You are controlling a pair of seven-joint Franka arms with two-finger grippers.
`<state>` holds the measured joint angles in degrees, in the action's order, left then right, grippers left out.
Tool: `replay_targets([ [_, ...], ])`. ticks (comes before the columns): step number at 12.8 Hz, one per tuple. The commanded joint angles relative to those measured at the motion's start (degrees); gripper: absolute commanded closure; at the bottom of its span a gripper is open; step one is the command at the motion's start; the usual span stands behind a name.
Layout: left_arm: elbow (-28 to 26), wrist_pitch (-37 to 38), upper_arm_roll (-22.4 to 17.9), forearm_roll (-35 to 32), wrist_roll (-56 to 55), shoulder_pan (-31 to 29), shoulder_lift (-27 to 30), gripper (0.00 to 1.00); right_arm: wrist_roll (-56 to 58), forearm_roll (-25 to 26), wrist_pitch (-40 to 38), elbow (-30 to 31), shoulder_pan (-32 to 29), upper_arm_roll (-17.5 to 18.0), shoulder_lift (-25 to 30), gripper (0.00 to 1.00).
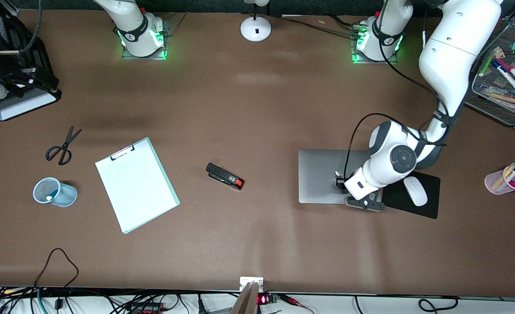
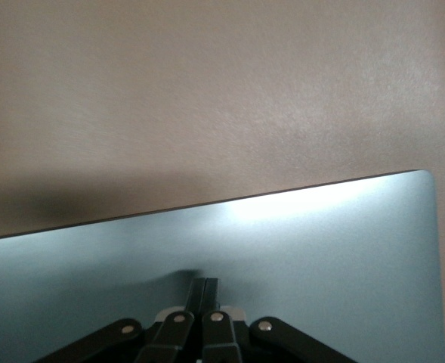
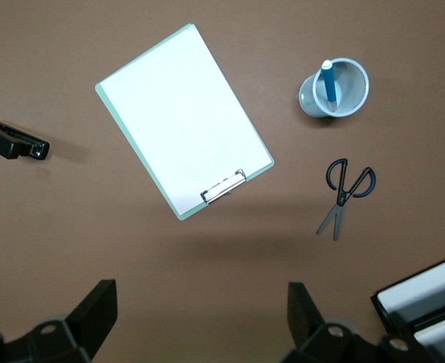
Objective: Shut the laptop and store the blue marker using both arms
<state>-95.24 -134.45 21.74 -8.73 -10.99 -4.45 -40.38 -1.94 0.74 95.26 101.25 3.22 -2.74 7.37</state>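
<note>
Front view, left gripper [image 2: 205, 291] jaws shut on closed laptop [image 1: 323, 174] lid; right gripper [image 3: 199, 318] jaws wide, at upper left

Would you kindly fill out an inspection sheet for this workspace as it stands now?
Surface: brown table.
Job's things: laptop closed flat; blue marker standing in the blue mesh cup.
Clutter: clipboard, scissors, stapler, mouse on mouse pad, pink pen cup.
Grippers: left gripper jaws shut, on the laptop lid; right gripper jaws open, above the table.
Cables: black loop at the table's camera edge.
Surroundings: mesh tray of markers.
</note>
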Motion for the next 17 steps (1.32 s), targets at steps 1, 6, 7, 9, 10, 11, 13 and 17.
replay_targets([
  [1,4.52,13.47,0.59,-1.29,0.53,-0.83,5.30,1.00,-0.34,-0.12,-0.51,-2.28,0.03,0.11,-1.22,0.00],
  [6,7.16,31.32,0.76,-0.15,4.82,-1.53,18.92,1.00,0.97,-1.62,-0.51,-2.37,0.03,0.11,-1.31,0.00],
  [7,9.26,35.62,0.76,-0.06,6.75,-1.70,20.50,0.99,0.98,-1.62,-0.51,-2.37,0.03,0.11,-1.31,0.00],
  [9,13.65,42.13,0.68,2.64,10.79,-3.63,22.09,0.56,1.06,-1.62,-0.68,-2.28,0.21,0.19,-1.31,0.00],
  [10,14.98,43.21,0.68,3.97,11.33,-4.77,22.27,0.01,1.24,-1.62,-0.69,-2.28,0.21,0.19,-1.22,0.00],
  [11,16.12,43.65,0.68,5.20,11.42,-6.35,22.80,0.00,1.24,-1.62,-0.77,-2.28,0.21,0.19,-1.05,0.00],
  [13,16.58,44.97,0.24,4.60,11.07,-6.71,24.90,0.00,1.06,-1.62,-1.39,-2.28,0.12,0.11,-0.96,0.00],
  [17,14.22,48.67,0.32,1.87,11.86,-8.29,30.96,0.00,0.98,-1.53,-1.48,-2.28,0.12,0.11,-1.04,0.00],
])
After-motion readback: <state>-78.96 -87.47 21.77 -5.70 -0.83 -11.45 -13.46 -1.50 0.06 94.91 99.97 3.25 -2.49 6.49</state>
